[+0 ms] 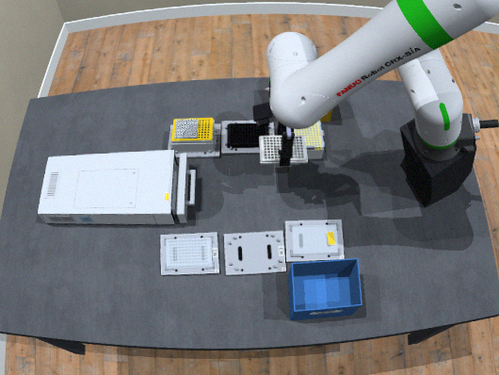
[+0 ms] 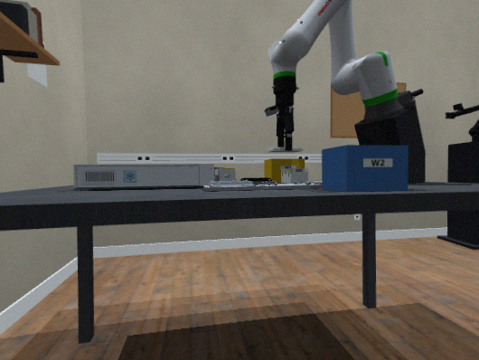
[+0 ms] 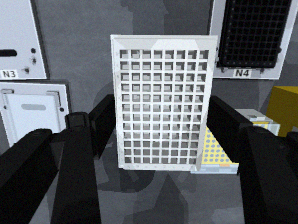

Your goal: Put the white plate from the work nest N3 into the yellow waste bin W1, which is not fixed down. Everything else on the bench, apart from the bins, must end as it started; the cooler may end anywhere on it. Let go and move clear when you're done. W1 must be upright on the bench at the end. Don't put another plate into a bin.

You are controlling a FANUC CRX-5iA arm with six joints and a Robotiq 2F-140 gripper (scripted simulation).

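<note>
The dark worktop (image 1: 94,283) carries all equipment, with the arm's black pedestal (image 1: 435,170) at its right edge. The white arm (image 1: 358,61) reaches from there toward the middle of the far edge. The cooler (image 1: 108,187), a long white box, lies along the left half of the worktop, its drawer end facing right. The blue bin (image 1: 325,288), labelled W2 in the exterior view, stands upright near the front edge, right of centre. Three flat grey nests lie in a row just behind it and to its left; the middle one, nest N3 (image 1: 254,252), shows two dark slots and bears no plate. The yellow waste bin W1 (image 2: 284,169) stands near the far edge, mostly hidden under the arm in the top view. Along the far edge, a yellow plate (image 1: 192,128) and a black plate (image 1: 243,134) sit in raised nests; the wrist view shows the black one over the label N4. The gripper (image 1: 285,150) points straight down, well above the worktop, its fingers clamped on the long sides of the white plate (image 3: 162,102). The plate hangs level, between the black plate and a pale yellow plate (image 1: 313,137) near W1.
</note>
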